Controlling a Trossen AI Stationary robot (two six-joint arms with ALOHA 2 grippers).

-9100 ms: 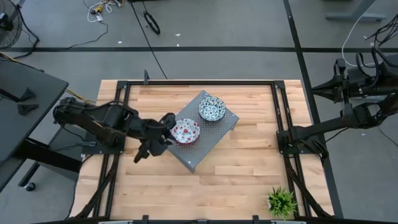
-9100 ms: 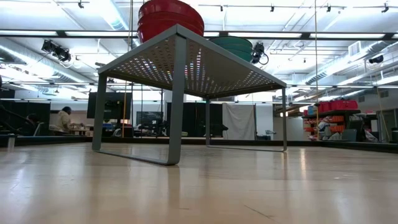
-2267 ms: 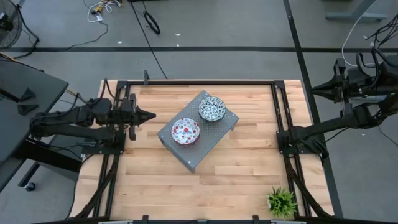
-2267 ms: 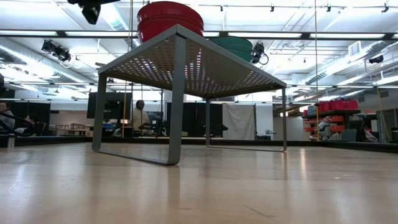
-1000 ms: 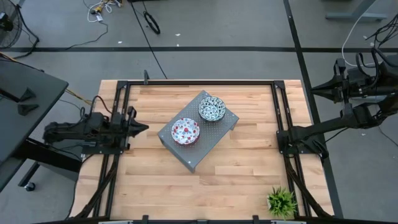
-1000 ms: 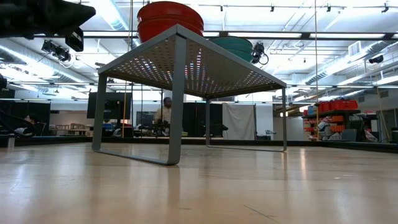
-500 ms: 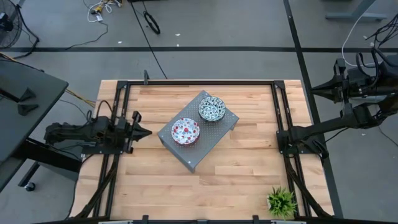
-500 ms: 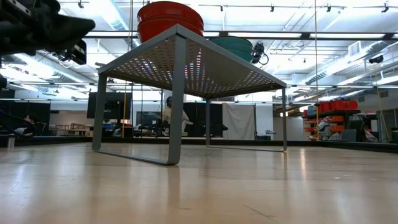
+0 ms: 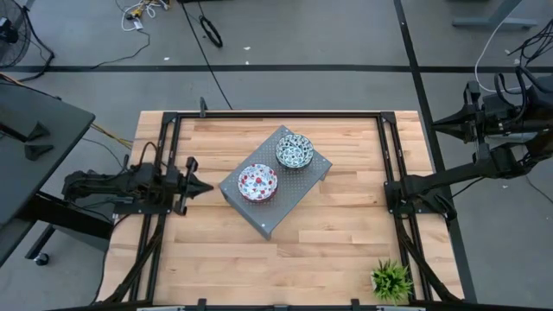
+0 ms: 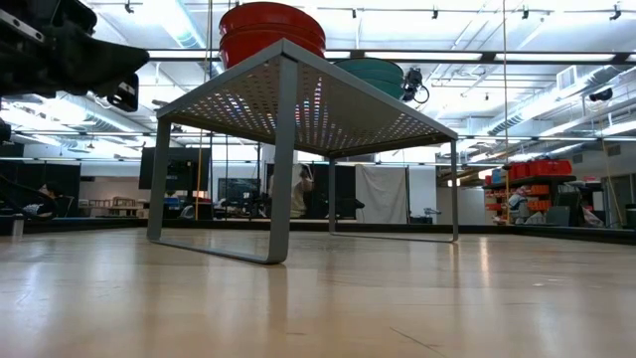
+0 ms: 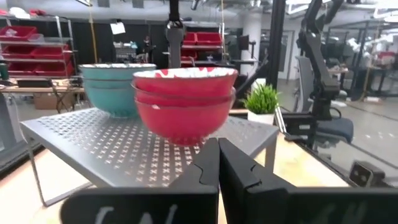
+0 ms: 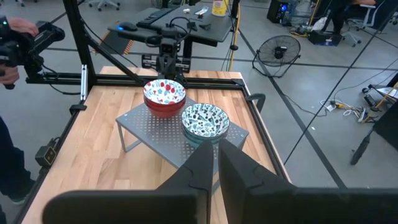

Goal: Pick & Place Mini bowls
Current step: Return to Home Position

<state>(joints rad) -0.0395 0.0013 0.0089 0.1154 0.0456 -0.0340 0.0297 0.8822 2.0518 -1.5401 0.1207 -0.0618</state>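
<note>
**Two bowl stacks on the shelf, both pincers closed and empty**

The grey perforated shelf stands on its legs in the middle of the wooden table, turned at an angle to the table's edges. All the mini bowls in view sit on top of it in two nested stacks. The red-patterned bowls are on the half of the shelf nearer the left arm. The teal-patterned bowls are on the other half, just beside the red stack. From the left wrist view the stacks look close to each other, but it is hard to tell whether they touch. Under the shelf, between its legs, the low view shows only bare wood.

The left gripper hangs just off the shelf's left corner, level with the red stack and pointing at it. Its fingers are pressed together, nothing is between them, and it is clear of the shelf and the bowls.

The right gripper is well away from the shelf, beyond the table's right side, looking back at the shelf from above. Its fingers also meet, with nothing held.

A potted plant stands at the table's corner, well apart from the shelf on the right arm's side. In the room behind the shelf a person is standing.
</note>
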